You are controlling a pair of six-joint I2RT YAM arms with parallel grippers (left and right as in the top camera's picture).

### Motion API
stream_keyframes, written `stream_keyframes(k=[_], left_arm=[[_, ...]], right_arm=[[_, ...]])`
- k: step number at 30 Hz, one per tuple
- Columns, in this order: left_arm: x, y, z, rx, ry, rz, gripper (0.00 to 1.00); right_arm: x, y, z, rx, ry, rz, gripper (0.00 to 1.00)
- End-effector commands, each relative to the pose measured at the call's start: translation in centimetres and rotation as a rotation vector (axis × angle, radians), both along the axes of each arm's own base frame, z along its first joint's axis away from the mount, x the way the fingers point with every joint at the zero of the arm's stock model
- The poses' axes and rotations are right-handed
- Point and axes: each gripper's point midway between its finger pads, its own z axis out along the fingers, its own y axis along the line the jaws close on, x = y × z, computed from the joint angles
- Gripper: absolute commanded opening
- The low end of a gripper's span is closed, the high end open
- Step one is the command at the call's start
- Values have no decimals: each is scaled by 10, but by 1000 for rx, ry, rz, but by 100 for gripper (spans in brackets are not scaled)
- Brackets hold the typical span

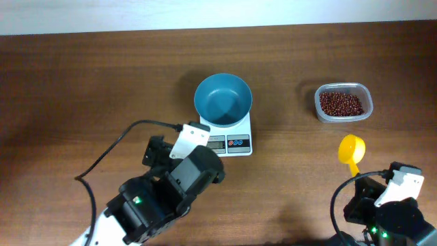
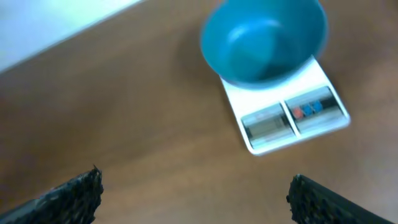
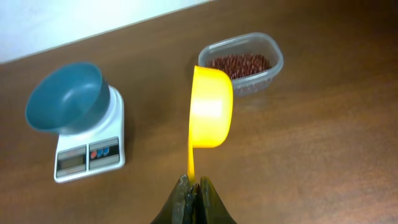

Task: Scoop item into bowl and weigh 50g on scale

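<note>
The teal-blue bowl (image 1: 222, 100) stands on the white scale (image 1: 229, 141) at mid-table, and nothing shows inside the bowl. The red-brown beans (image 1: 341, 103) lie in a clear plastic tub (image 1: 344, 116) at the right. My right gripper (image 3: 194, 182) is shut on the thin handle of a yellow scoop (image 3: 210, 109). It holds the scoop above the wood, nearer than the tub, and no beans show in it. My left gripper (image 2: 196, 182) is open and wide, with only bare table between its fingers. It hangs short of the scale (image 2: 292, 118) and bowl (image 2: 264, 43).
The left arm's dark body (image 1: 171, 188) and its black cable (image 1: 113, 150) cover the table's front left. The right arm's base (image 1: 364, 244) sits at the front right corner. A pale wall edge (image 1: 205, 14) runs along the table's far side.
</note>
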Motion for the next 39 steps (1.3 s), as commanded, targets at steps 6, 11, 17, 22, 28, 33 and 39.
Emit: stream_keyframes(k=[6, 11, 17, 22, 28, 33, 39], left_arm=[[48, 8, 0, 51, -35, -6, 99], [59, 7, 6, -50, 30, -118, 99], [72, 28, 18, -133, 61, -179, 99], [84, 64, 22, -138, 43, -73, 99], [98, 87, 33, -151, -21, 0, 99], [98, 89, 32, -146, -18, 5, 99], [97, 89, 31, -145, -10, 5, 99]], right_arm=[[17, -21, 19, 13, -107, -202, 4], [34, -15, 13, -40, -56, -216, 4], [73, 9, -2, -95, 20, -212, 4], [112, 37, -7, -49, 13, -183, 4], [142, 49, -7, 99, -2, -156, 4], [150, 41, -8, 194, 14, -139, 4], [151, 37, -13, 279, 51, -114, 4]])
